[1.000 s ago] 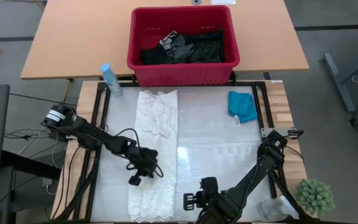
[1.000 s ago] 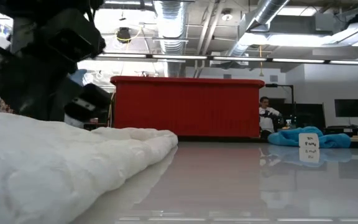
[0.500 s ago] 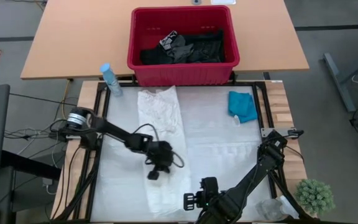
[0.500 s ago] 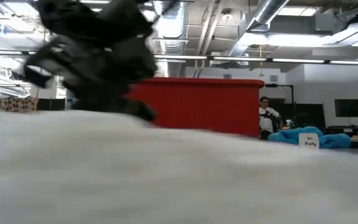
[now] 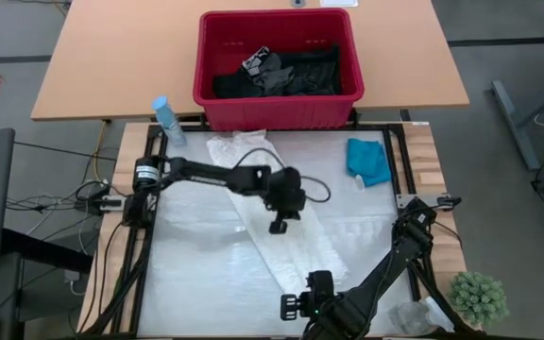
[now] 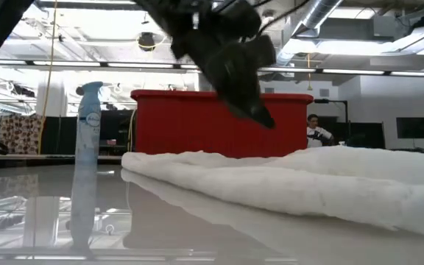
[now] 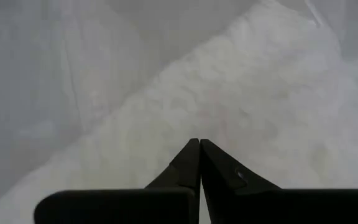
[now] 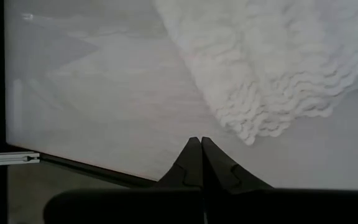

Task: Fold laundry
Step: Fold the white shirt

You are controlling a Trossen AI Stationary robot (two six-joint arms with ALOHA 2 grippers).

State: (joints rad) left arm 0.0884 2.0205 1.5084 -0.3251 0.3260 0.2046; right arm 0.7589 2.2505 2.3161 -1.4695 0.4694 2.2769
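Directly under the left fingers [image 7: 199, 163] (pressed together): white lacy garment [image 5: 286, 236].

The left gripper [image 6: 234, 66] is appearing blurred in the low view, its arm running off the top edge. The white garment [image 6: 285, 184] is hiding the teal garment there and extending past the right edge.

We count one white garment [image 5: 281, 227], one teal garment [image 5: 369, 161], one basket [image 5: 277, 106] of dark clothes [image 5: 281, 73], one spray bottle [image 5: 167, 121], one plant [image 5: 479, 297].
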